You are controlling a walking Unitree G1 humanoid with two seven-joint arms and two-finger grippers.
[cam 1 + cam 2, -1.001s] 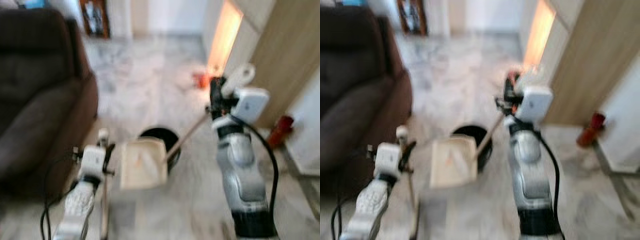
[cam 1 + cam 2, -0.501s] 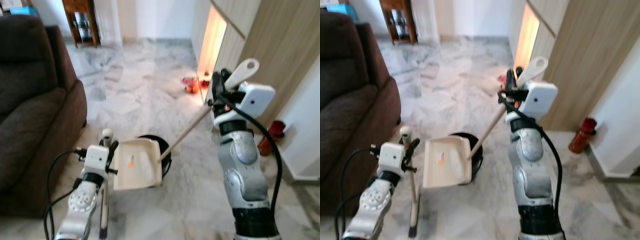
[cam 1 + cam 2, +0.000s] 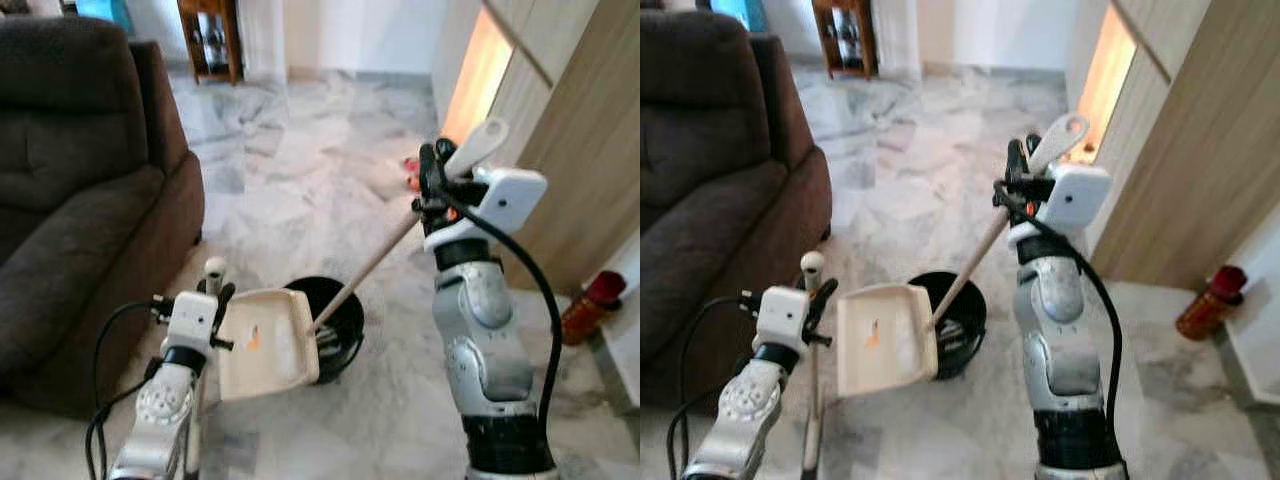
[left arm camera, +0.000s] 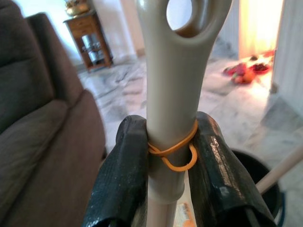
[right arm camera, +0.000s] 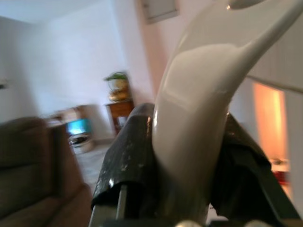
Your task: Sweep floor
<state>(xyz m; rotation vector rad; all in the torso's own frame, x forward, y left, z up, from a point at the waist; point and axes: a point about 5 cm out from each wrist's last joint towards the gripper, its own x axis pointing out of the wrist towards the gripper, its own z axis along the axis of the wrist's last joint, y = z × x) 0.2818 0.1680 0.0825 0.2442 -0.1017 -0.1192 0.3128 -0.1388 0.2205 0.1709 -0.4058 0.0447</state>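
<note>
Left hand [image 4: 173, 175] is clamped on the grey broom handle [image 4: 173, 94], black fingers [image 4: 125, 179] pressed to either side, an orange rubber band [image 4: 177, 153] looped round the shaft. Brown sofa [image 4: 42, 132] to one side, black bin [image 4: 258, 179] beyond, wooden cabinet [image 4: 87, 35] far back.

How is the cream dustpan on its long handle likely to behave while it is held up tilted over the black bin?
The dustpan looks like thin, rigid plastic, so probably light and stiff. Held by the right gripper far up the long handle, it may swing or twist. The orange scrap inside would likely slide towards the black bin once the pan tilts further.
</note>
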